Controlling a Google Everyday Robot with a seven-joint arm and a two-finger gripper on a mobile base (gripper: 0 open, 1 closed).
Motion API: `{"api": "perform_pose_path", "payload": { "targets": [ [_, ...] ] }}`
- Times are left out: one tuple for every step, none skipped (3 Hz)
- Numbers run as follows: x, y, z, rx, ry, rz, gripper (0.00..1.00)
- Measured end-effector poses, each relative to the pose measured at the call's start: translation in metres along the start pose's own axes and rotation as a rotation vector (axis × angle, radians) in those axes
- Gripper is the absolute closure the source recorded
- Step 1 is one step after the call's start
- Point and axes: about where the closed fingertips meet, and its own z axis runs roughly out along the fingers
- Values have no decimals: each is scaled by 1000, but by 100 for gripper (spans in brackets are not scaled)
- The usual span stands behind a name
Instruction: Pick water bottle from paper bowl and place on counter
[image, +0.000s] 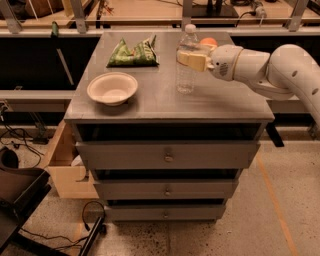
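Observation:
The water bottle (186, 75), clear with a white cap, is upright at the middle right of the grey counter (150, 107), with its base at or just above the surface. My gripper (192, 59) reaches in from the right on the white arm, and its tan fingers (195, 61) are closed around the bottle's upper half. The paper bowl (112, 89) sits empty on the counter's left side, about a hand's width left of the bottle.
A green snack bag (134, 52) lies at the back of the counter, behind the bowl. An orange object (209, 42) sits at the back right, behind my gripper. A wooden box (62, 167) stands by the cabinet's left side. Three drawers (167, 155) are shut.

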Motion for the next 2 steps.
{"api": "perform_pose_path", "payload": {
  "targets": [
    [-2, 0, 0, 0, 0, 0, 82],
    [-3, 0, 0, -1, 0, 0, 59]
  ]
}}
